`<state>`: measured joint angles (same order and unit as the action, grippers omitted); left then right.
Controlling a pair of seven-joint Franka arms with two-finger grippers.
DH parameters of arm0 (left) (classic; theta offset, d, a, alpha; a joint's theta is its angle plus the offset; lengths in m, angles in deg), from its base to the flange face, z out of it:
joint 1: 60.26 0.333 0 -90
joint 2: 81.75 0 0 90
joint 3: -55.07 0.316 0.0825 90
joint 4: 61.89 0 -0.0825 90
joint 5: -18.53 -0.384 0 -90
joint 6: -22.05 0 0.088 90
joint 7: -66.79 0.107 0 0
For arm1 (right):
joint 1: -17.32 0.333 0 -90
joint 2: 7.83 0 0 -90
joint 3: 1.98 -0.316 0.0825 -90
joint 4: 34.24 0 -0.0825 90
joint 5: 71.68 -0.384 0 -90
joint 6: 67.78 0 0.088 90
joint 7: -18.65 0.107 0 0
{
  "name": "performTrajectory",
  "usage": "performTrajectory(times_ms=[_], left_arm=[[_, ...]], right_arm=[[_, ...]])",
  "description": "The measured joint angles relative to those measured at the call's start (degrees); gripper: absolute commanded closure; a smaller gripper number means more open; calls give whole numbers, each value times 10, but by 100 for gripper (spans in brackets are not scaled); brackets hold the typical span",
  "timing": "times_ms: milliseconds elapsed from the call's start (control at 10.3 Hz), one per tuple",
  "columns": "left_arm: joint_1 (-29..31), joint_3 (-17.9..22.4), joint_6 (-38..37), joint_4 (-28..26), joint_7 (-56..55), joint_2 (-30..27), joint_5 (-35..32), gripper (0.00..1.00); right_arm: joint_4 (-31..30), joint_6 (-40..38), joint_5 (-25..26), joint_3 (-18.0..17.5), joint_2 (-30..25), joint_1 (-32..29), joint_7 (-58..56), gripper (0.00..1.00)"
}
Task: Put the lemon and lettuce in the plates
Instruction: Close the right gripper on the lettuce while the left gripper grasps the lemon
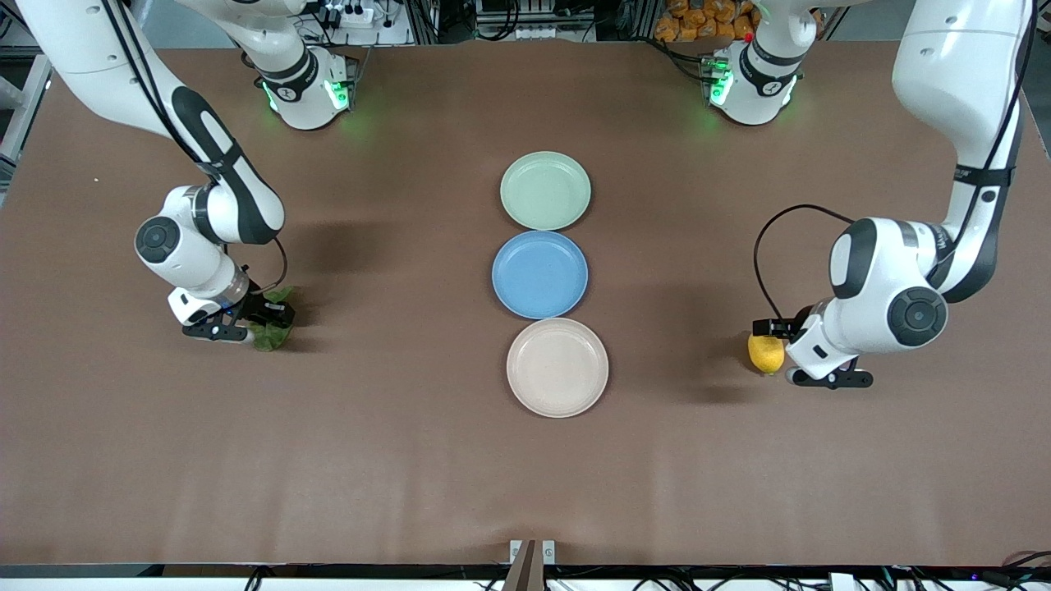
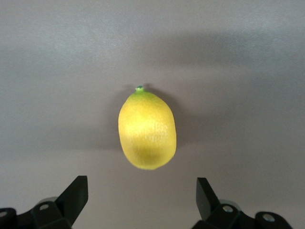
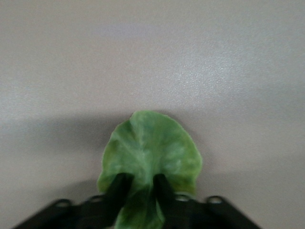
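- Showing a brown table [image 1: 394, 460] with three plates in a row down its middle: the mint green plate [image 1: 545, 190] nearest the robots' edge, the blue plate [image 1: 539, 274] in the centre, the beige plate [image 1: 557, 367] nearest the front-camera edge
- The right gripper [image 3: 139, 183] is low at the table toward the right arm's end, its fingers drawn close together and pinching the lettuce [image 3: 150, 157] near its stem
- The leaf fans out from between the fingers, well apart from all three plates
- The left gripper [image 2: 142, 191] is raised above the table toward the left arm's end, fingers [image 2: 76, 193] spread wide and holding nothing
- The lemon [image 2: 147, 130] lies on the table just ahead of the spread fingers, touching neither, its green nub pointing away from the gripper
- In the front view the lemon [image 1: 765, 353] is about level with the beige plate and well apart from it
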<state>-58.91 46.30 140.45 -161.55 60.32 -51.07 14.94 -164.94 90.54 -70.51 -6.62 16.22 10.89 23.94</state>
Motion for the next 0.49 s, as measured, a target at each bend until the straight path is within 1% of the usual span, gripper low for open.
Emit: performTrajectory(times_ms=[291, 485], left_arm=[[0, 0, 37, 0, 0, 29, 0, 0], [2, 0, 61, 0, 0, 49, 0, 0]], right_arm=[[9, -43, 0, 1, -13, 0, 0, 100], [36, -130, 0, 1, -37, -1, 4, 100]])
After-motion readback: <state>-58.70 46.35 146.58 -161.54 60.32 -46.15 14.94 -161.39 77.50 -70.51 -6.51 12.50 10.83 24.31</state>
